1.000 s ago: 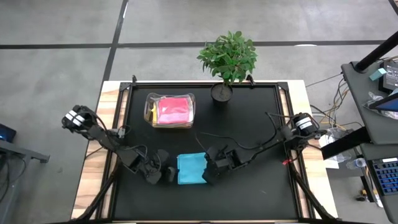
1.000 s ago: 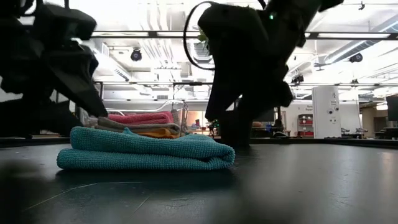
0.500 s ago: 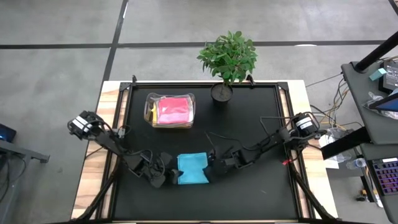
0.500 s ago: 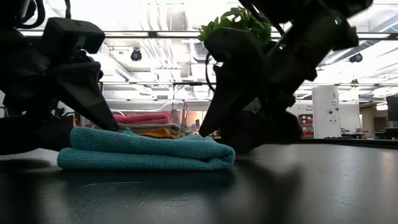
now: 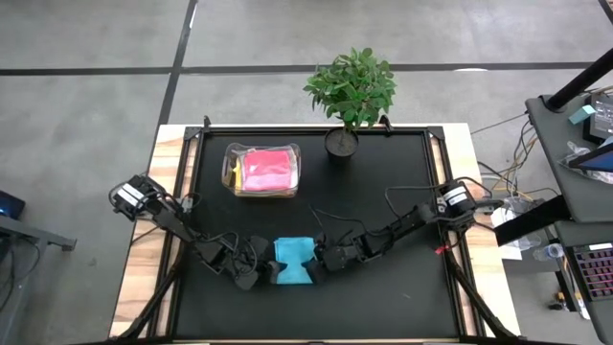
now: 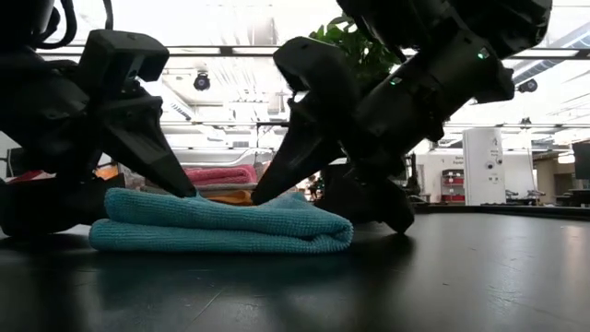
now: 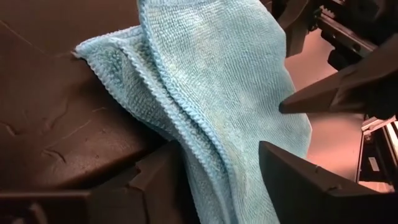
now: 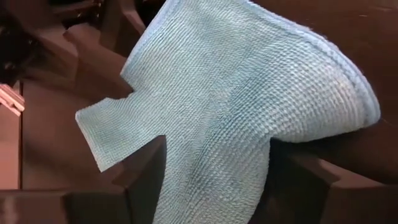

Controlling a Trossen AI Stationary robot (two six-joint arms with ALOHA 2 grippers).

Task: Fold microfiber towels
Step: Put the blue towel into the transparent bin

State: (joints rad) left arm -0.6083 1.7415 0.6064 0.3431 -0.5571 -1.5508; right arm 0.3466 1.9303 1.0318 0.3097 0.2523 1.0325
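Observation:
A teal towel (image 5: pixel 292 264) lies folded in several layers on the black table, near its front edge. My left gripper (image 5: pixel 261 271) stands open at the towel's left side and my right gripper (image 5: pixel 321 261) stands open at its right side. Each slants down, with one finger over the towel's top and the other low beside its edge. In both wrist views the teal towel (image 7: pixel 217 93) (image 8: pixel 242 93) runs between that arm's own two fingers. A pink towel (image 5: pixel 265 170) lies on top of a stack in a clear box. My left gripper's upper fingertip (image 6: pixel 189 192) rests on the top layer of the towel near its left edge (image 6: pixel 138 205), slanting down from the left. The lower finger stays at table height beside that edge. The towel lies flat on the table. My right gripper's upper fingertip (image 6: pixel 258 198) rests on the towel's top near the middle (image 6: pixel 277 207), slanting down from the right. Its lower finger (image 6: pixel 387 207) sits low beside the folded right edge (image 6: pixel 341 235). The jaws stand wide and the towel is not lifted.
The clear box (image 5: pixel 239 153) with the folded towels stands at the back left. A potted plant (image 5: pixel 350 91) stands at the back middle. Bare black table (image 5: pixel 402 297) lies to the right of and in front of the teal towel.
Both grippers have come down onto the teal towel, the left from the left side and the right from the right. The right gripper has tipped from steeply downward to a flatter slant. The towel has stayed in place on the table.

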